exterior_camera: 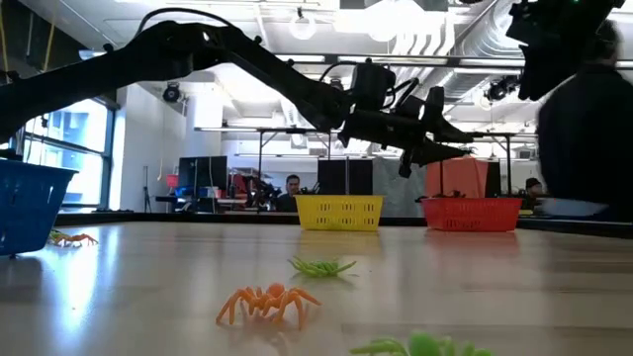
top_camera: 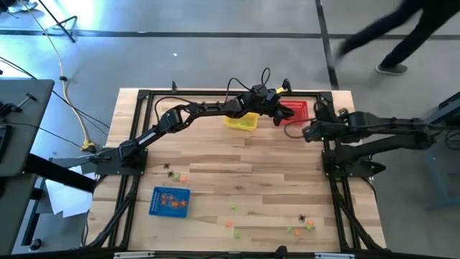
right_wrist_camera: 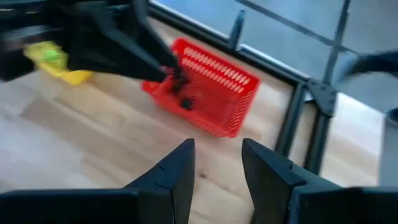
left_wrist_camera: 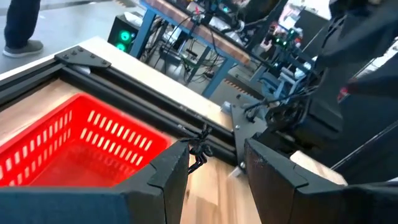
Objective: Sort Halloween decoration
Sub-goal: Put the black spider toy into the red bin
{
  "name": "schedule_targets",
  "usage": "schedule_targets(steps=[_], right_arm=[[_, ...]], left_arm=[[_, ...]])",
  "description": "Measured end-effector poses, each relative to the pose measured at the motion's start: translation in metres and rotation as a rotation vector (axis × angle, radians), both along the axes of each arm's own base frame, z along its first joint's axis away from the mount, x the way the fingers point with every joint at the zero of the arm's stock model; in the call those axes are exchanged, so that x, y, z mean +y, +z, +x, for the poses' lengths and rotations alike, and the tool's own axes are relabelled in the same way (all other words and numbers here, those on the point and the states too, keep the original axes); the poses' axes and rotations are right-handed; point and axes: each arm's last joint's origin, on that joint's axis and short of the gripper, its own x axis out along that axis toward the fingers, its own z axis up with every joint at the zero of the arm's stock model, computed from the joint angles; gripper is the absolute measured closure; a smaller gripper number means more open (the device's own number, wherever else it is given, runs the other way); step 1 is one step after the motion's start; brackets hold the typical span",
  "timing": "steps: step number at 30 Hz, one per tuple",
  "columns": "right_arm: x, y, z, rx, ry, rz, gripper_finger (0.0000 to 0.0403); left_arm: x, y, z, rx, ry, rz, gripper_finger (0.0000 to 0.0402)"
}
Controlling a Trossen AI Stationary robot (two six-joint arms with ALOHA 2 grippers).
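The Halloween decoration is spread about: a black spider point(left_wrist_camera: 198, 152) dangles between the fingers of the left hand point(top_camera: 277, 115) at the far edge of the table point(top_camera: 251, 162), right by the red basket point(top_camera: 295, 110), while orange and green trinkets lie loose near the front, such as the orange spider point(exterior_camera: 267, 302) and the green one point(exterior_camera: 321, 266), with several orange pieces already in the blue basket point(top_camera: 170, 201) at the near left. From where I stand the left hand looks to be grasping that black spider only by a leg or two, its fingers standing fairly wide around it, just over the basket's left side. To finish this step well, I would judge it should carry the spider a little further over the middle of the red basket before letting go, since a drop at the rim could send it onto the table or the frame. A black piece point(right_wrist_camera: 185, 101) already lies inside. The yellow basket point(top_camera: 241, 121) sits just left of the red one. The right hand point(top_camera: 307, 133) is moving, released, nothing between its fingers, just near the red basket on the right; it should keep clear.
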Motion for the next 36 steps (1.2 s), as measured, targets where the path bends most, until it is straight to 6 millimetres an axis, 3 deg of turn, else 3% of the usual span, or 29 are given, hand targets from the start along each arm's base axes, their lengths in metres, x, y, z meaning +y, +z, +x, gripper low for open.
schedule_targets(steps=[10,20,26,30,36], right_arm=[[-0.027,0.003,-0.006,0.050,-0.119,-0.038,0.0274],[-0.064,-0.003,0.015,0.071,-0.094,0.033,0.0274],[-0.087,-0.009,0.027,0.058,0.016,0.100,0.0274],[-0.100,-0.009,0.019,0.031,-0.016,0.118,0.0274],[-0.110,-0.005,0.013,0.063,-0.131,0.011,0.0274]], left_arm=[[0.000,0.005,0.001,-0.047,0.004,-0.013,0.0259],[-0.004,0.008,0.001,-0.052,-0.031,-0.016,0.0259],[-0.005,0.008,0.001,-0.053,-0.052,-0.027,0.0259],[-0.005,0.008,0.001,-0.054,-0.052,-0.027,0.0259],[-0.004,0.008,0.001,-0.054,-0.049,-0.026,0.0259]])
